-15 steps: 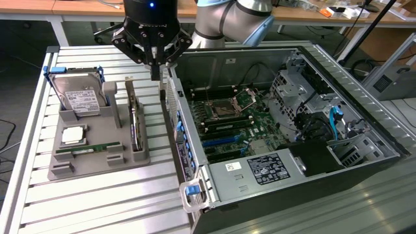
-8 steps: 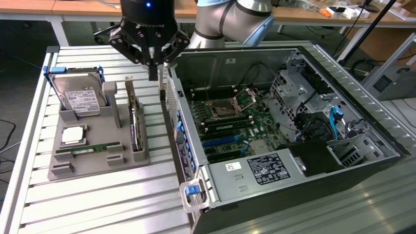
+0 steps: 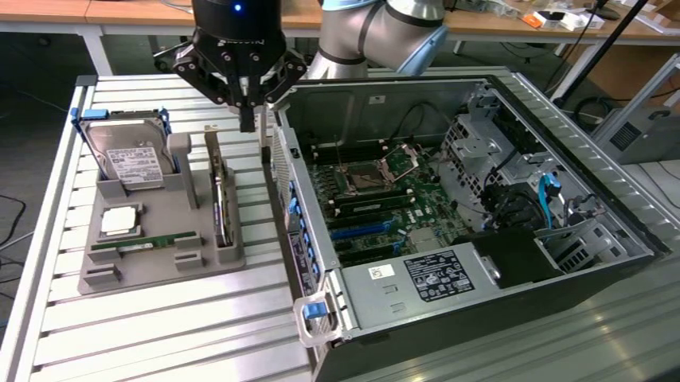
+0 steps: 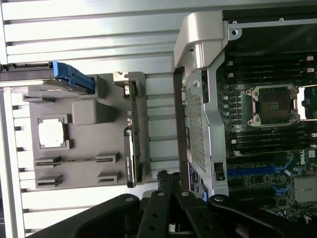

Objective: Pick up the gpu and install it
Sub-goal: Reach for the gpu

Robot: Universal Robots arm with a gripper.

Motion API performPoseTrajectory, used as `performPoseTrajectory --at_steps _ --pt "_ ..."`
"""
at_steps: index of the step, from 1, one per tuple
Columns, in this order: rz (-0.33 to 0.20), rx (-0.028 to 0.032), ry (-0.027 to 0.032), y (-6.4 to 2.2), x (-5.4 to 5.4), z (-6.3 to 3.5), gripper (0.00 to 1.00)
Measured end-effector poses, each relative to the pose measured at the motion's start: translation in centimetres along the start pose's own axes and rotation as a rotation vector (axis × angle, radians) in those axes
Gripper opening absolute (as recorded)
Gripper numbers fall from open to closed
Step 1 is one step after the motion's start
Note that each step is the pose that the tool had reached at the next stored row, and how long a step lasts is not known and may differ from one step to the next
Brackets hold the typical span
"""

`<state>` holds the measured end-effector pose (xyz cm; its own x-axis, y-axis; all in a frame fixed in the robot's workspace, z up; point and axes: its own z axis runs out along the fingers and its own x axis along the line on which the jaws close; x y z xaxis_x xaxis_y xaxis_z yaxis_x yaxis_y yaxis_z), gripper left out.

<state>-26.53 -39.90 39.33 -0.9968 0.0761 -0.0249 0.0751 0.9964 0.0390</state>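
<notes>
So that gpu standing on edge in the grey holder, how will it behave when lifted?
Probably stiff: the gpu looks like a flat board with black casing along it. Standing on its thin edge in the grey holder, it could tip if nudged sideways.

Slatted metal table (image 3: 159, 334), grey parts tray (image 3: 149, 267) holding a hard drive (image 3: 133, 155) (in a blue-handled caddy (image 3: 76, 116)), a processor chip (image 3: 119, 220) and a memory stick (image 3: 143, 240), open computer case (image 3: 372, 306) beside it, motherboard (image 3: 425, 187), power supply (image 3: 447, 274).

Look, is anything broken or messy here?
Nothing stands out. The gpu stands on edge in its slot of the grey holder, the drive sits in its own, and the case lies open beside them.
</notes>
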Motion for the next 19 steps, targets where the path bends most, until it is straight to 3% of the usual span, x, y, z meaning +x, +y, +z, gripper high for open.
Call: performPoseTrajectory --at_steps 19 --pt "0.0 0.0003 0.0 -0.07 0.95 -0.03 0.11"
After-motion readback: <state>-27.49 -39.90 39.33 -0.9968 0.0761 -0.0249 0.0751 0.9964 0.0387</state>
